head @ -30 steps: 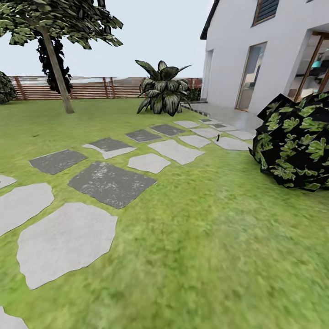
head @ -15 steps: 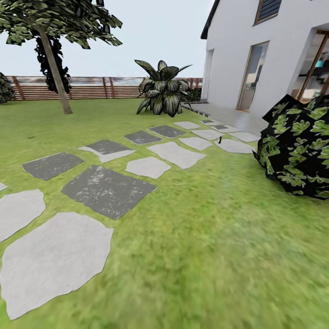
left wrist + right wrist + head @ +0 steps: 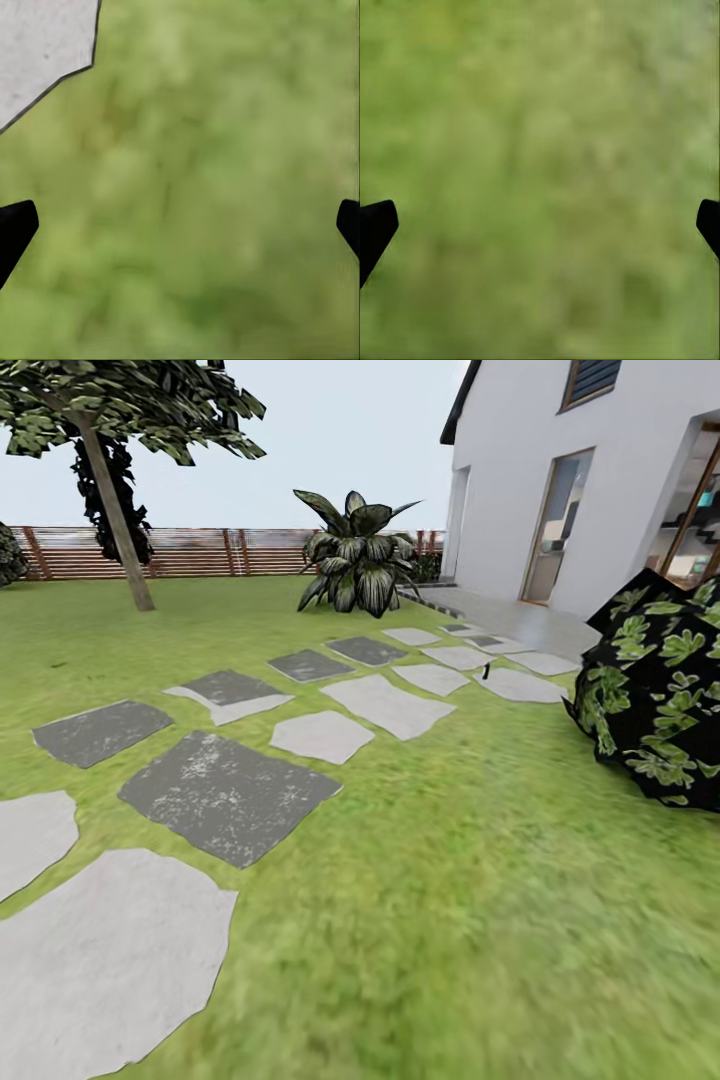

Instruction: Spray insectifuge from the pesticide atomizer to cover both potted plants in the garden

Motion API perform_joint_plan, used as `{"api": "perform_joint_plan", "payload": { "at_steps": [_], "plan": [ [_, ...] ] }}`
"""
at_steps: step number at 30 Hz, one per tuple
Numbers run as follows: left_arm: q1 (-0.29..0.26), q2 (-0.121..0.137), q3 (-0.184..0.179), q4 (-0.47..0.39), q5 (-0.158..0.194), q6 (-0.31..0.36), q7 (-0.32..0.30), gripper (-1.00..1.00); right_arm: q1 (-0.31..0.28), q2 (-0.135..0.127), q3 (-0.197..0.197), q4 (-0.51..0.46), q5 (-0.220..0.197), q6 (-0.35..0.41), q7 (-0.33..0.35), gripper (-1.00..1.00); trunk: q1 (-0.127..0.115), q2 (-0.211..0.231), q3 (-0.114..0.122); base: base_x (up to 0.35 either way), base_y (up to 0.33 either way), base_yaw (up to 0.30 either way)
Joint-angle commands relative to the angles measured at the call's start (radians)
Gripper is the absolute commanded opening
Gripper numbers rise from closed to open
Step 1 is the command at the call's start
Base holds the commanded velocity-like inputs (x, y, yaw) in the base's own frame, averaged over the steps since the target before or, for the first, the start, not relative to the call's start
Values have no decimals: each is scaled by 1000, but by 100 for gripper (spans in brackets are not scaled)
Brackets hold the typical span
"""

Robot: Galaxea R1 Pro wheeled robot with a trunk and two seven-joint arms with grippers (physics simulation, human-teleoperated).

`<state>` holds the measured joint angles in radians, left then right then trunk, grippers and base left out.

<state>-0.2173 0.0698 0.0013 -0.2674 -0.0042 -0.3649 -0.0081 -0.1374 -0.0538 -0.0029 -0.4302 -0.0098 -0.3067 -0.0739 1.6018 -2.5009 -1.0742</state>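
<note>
Both grippers, left (image 3: 180, 225) and right (image 3: 540, 225), are held spread wide and empty above the lawn (image 3: 480, 920). Stepping slabs (image 3: 225, 795) are seen ahead; beyond them, the garden's slatted fence (image 3: 200, 552).

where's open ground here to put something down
Open lawn stretches between the stepping slabs and the dark leafy bush; more grass lies between the slabs and the tree. The slab path itself is clear near the house but for one small dark object.
</note>
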Motion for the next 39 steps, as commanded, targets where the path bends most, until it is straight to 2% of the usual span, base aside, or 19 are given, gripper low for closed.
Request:
{"api": "perform_joint_plan", "payload": {
  "at_steps": [1, 33, 39],
  "plan": [
    [0, 0, 0, 1, 0, -3, -1, 100, 0, 0, 0, 1, -1, -3, -1, 100, 0, 0, -1, 338, 0, 0],
    [0, 1, 0, 2, 0, -3, 0, 100, 0, 0, 0, -1, -1, -3, -1, 100, 0, 0, -1, 338, 0, 0],
    [0, 1, 0, 2, 0, -3, 0, 100, -1, 0, 0, -1, -1, -3, -1, 100, 0, 0, -1, 338, 0, -160]
  ]
}}
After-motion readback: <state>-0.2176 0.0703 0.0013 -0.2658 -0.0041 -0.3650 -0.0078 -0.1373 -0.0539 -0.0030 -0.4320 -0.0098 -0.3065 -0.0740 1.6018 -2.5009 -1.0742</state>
